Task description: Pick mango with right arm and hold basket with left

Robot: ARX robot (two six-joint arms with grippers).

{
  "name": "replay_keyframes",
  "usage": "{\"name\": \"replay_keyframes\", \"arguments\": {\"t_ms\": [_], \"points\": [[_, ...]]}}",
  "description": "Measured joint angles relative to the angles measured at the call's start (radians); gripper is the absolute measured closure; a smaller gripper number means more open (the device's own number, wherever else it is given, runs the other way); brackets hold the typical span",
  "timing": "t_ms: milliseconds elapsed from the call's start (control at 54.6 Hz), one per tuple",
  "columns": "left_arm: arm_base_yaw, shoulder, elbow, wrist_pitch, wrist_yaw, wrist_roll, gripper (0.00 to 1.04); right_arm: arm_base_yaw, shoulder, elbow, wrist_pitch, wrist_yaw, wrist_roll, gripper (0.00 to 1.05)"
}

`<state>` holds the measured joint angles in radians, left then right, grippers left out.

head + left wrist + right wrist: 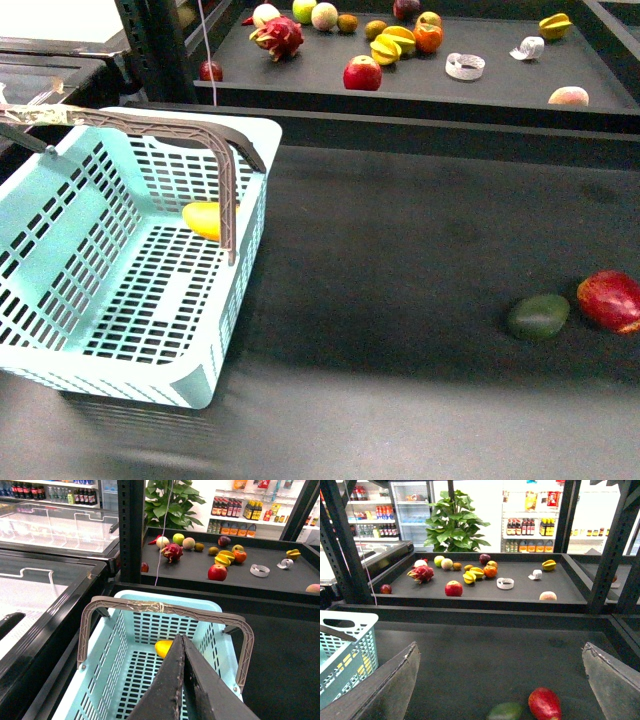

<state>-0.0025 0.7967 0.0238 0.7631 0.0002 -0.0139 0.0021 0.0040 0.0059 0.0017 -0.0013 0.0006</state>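
Observation:
The yellow mango lies inside the turquoise basket at the table's left, against its far right wall. It also shows in the left wrist view. My left gripper is shut with nothing between its fingers and hovers over the basket, its tip in front of the mango, above the taped brown handle. My right gripper is open and empty above the dark table, with a red fruit and a green fruit just before it. Neither arm shows clearly in the front view.
The dark green fruit and red fruit lie at the table's right. A raised back shelf holds several fruits, a dragon fruit and tape rolls. A black post and glass freezers stand to the left.

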Motion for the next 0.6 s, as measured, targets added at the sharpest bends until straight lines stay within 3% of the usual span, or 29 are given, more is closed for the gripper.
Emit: {"name": "replay_keyframes", "arguments": {"t_ms": [605], "points": [[0.0, -0.439, -0.003, -0.402, 0.0, 0.006, 1.03, 0.0, 0.0, 0.0, 0.0, 0.0, 0.0, 0.08]]}}
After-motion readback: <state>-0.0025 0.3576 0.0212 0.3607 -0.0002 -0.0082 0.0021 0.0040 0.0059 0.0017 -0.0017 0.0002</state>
